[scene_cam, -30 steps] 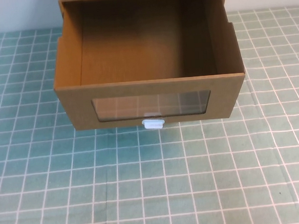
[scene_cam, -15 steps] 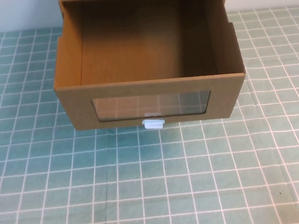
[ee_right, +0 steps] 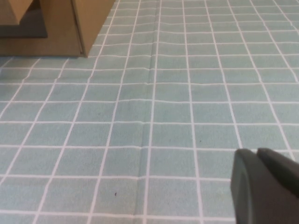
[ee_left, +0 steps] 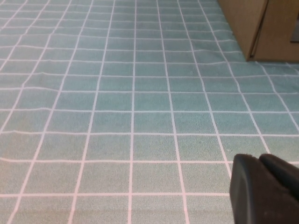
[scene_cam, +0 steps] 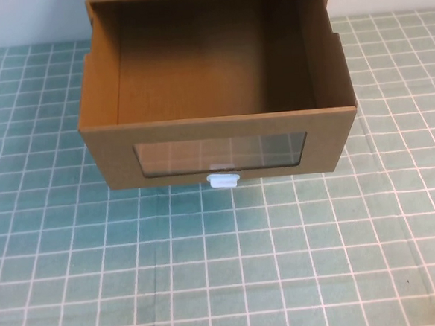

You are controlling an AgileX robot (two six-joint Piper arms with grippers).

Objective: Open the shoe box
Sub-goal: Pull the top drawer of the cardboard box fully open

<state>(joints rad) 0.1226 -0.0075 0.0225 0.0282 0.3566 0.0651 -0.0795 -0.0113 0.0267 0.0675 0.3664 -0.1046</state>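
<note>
The brown cardboard shoe box [scene_cam: 110,149] stands at the back middle of the table, its drawer pulled out toward me and empty inside. The drawer's front has a clear window [scene_cam: 220,154] and a small white pull tab [scene_cam: 223,180] under it. Neither arm shows in the high view. My left gripper [ee_left: 259,161] hovers low over the cloth, shut and empty, with a corner of the box [ee_left: 243,23] well beyond it. The right gripper [ee_right: 257,154] is likewise shut and empty, far from the box's other corner [ee_right: 88,18].
A teal cloth with a white grid [scene_cam: 225,267] covers the table. A pale wall runs behind the box. Open cloth lies in front of the box and on both sides.
</note>
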